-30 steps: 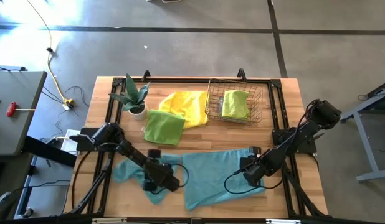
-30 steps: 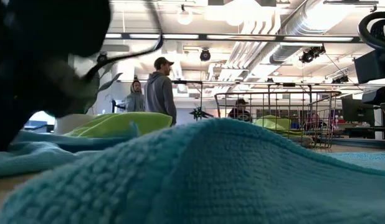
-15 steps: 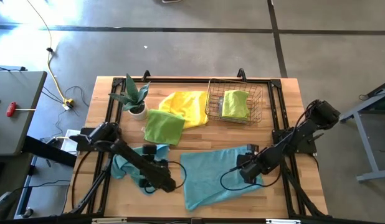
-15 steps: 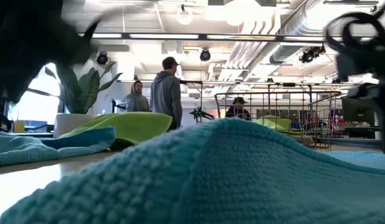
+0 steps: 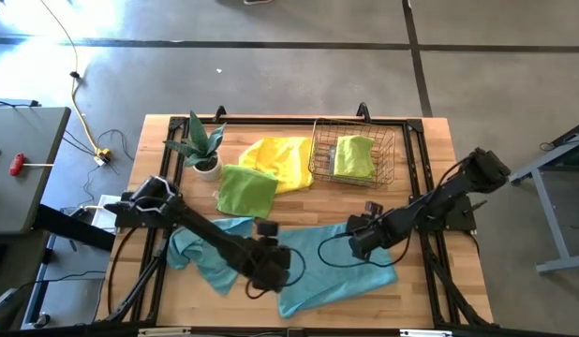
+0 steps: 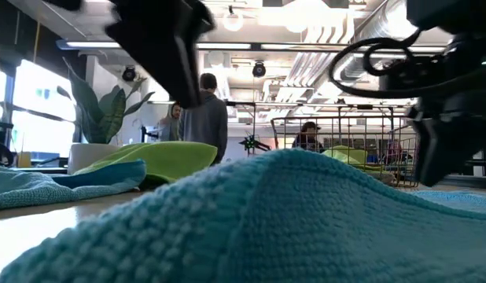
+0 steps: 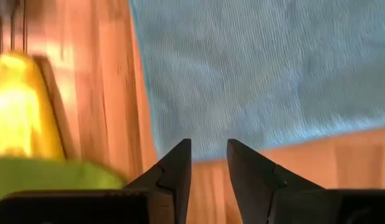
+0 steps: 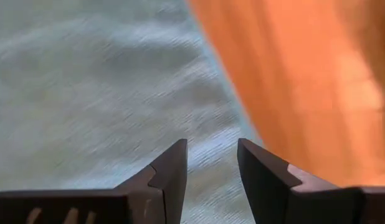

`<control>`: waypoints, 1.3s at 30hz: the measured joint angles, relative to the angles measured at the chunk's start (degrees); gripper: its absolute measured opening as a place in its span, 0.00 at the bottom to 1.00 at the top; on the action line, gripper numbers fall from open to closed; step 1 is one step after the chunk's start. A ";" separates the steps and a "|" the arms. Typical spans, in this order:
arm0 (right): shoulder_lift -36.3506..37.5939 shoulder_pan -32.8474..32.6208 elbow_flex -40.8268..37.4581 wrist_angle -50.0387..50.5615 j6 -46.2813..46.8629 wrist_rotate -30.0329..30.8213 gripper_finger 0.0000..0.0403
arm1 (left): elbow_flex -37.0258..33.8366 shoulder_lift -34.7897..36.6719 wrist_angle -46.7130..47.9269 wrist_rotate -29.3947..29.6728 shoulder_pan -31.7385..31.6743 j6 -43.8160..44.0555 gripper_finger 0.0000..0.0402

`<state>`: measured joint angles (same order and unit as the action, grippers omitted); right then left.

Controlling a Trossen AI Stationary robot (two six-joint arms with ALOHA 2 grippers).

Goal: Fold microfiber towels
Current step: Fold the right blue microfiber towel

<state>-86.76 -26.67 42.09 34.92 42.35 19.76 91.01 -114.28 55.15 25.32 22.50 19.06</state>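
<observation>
Overhead, a teal towel lies spread on the desk, a second, bunched teal towel to its left. The left pincer hangs over the spread towel's left edge, the right pincer over its upper right part. Low down, teal cloth fills the foreground. Past the left wrist, narrowly parted fingers hold nothing above the towel's edge. Past the right wrist, fingers stand slightly apart, empty, above teal cloth.
</observation>
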 joint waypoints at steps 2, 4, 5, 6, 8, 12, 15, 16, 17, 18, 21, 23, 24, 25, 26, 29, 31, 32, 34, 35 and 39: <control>0.02 1.21 0.02 0.15 -0.40 1.59 0.33 | -0.24 -0.43 -4.83 0.02 -1.56 -3.17 0.23; 0.06 2.36 0.07 0.51 -0.83 1.84 0.33 | -1.23 -0.65 -9.61 -0.67 -3.13 -4.97 0.23; 0.08 2.82 0.10 0.66 -1.10 1.12 0.33 | -2.25 -0.65 -11.16 -1.93 -3.86 -5.66 0.23; 0.12 3.04 0.17 0.87 -1.26 0.09 0.33 | -3.51 -0.68 -14.34 -3.72 -4.53 -6.13 0.23; 0.57 3.05 0.17 1.56 -1.26 -3.08 0.33 | -6.55 -0.70 -20.59 -8.41 -5.81 -6.06 0.23; 1.16 1.78 0.22 3.44 -1.27 -11.88 0.33 | -11.97 -0.78 -29.51 -15.33 -6.72 -4.15 0.23; 1.37 0.04 0.22 6.28 -0.84 -17.76 0.33 | -16.28 -0.78 -34.94 -17.22 -6.70 -2.57 0.23; 1.37 -0.57 0.22 6.56 -0.55 -19.28 0.33 | -17.40 -0.78 -35.63 -17.22 -6.68 -1.94 0.23; 1.35 -1.21 0.22 6.76 -0.15 -20.08 0.33 | -18.07 -0.78 -35.68 -17.05 -6.69 -1.45 0.23; 1.37 -1.83 0.22 7.40 0.15 -20.36 0.33 | -18.67 -0.78 -35.68 -16.84 -6.71 -1.13 0.23; 1.20 -3.21 0.17 7.69 0.13 -19.42 0.33 | -21.08 -0.63 -36.07 -16.14 -6.93 0.05 0.23; 1.22 -3.59 0.17 7.58 0.04 -16.97 0.33 | -22.39 -0.35 -36.19 -15.63 -7.37 0.35 0.23; 1.20 -3.55 0.17 7.59 -0.02 -15.47 0.33 | -22.72 -0.30 -36.10 -15.64 -7.68 0.34 0.23; 1.20 -3.31 0.17 7.50 -0.38 -13.59 0.33 | -22.98 -0.24 -35.95 -15.55 -7.96 0.32 0.23; 1.20 -2.92 0.17 7.42 -0.97 -11.51 0.33 | -23.20 -0.24 -35.85 -15.35 -8.29 0.28 0.23; 1.20 -1.24 0.17 7.17 -2.93 -5.41 0.33 | -23.30 -0.28 -34.51 -14.56 -9.41 -1.55 0.23; 1.20 0.48 0.17 7.21 -4.20 -2.17 0.33 | -23.28 -0.21 -33.16 -13.09 -10.29 -2.40 0.23; 1.20 1.38 0.17 7.21 -5.16 -0.97 0.33 | -23.28 0.00 -32.05 -12.14 -10.76 -2.66 0.23; 1.20 3.29 0.17 7.23 -6.93 0.41 0.33 | -23.33 0.24 -29.94 -10.60 -11.83 -3.25 0.23; 1.20 4.19 0.17 7.27 -8.22 1.06 0.33 | -23.32 0.25 -29.08 -9.97 -12.34 -3.53 0.23; 1.20 7.68 0.17 7.31 -12.79 4.45 0.33 | -23.44 0.97 -25.38 -7.58 -13.93 -3.82 0.23</control>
<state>-85.56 -18.98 42.26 42.22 29.56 24.22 67.57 -113.32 29.77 17.75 8.57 15.25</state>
